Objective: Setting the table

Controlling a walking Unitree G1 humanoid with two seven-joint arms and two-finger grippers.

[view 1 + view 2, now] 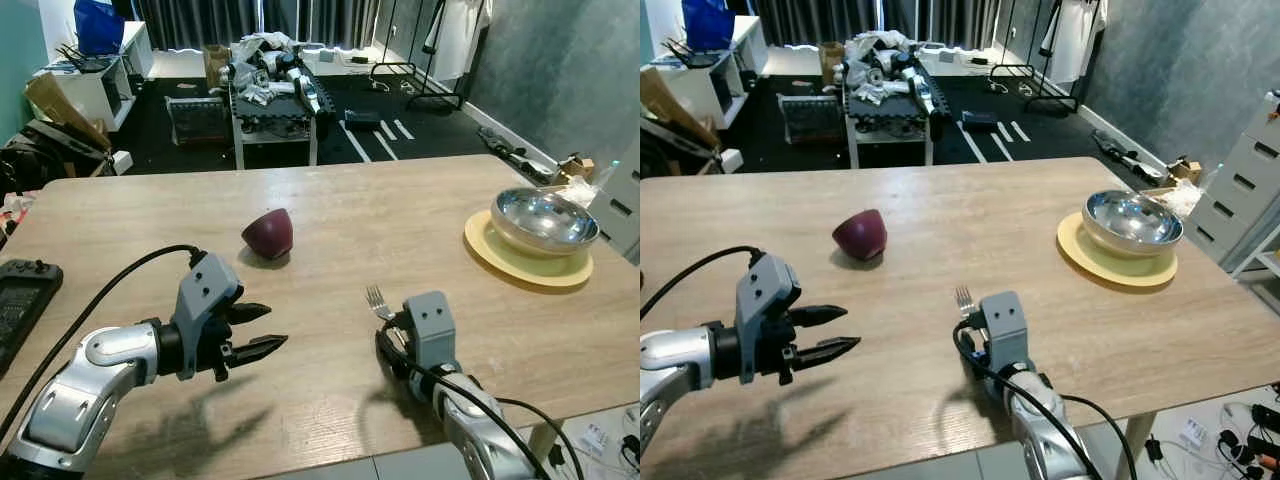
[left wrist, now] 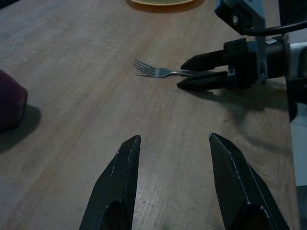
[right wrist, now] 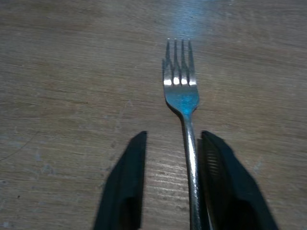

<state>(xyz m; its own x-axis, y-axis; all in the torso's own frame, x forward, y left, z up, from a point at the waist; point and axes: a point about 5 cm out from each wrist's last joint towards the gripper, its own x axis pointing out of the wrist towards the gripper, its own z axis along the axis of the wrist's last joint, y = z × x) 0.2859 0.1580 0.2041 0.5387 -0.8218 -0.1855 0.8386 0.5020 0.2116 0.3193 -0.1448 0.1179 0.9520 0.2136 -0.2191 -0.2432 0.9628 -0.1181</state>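
Wooden table (image 1: 330,230), fork (image 3: 181,91), maroon bowl (image 1: 268,233), yellow plate (image 1: 520,266), controller (image 1: 20,295)

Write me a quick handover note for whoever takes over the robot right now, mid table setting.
Right gripper: low over the table, jaws open around the handle of the fork, which lies flat on the wood; not gripped.
Left gripper: jaws open, empty, hovering above the table.
Done: steel bowl sits on the yellow plate, far right.
Maroon cup lies tipped on its side, mid-table.
Left: probably place the fork beside the plate and stand the cup upright.
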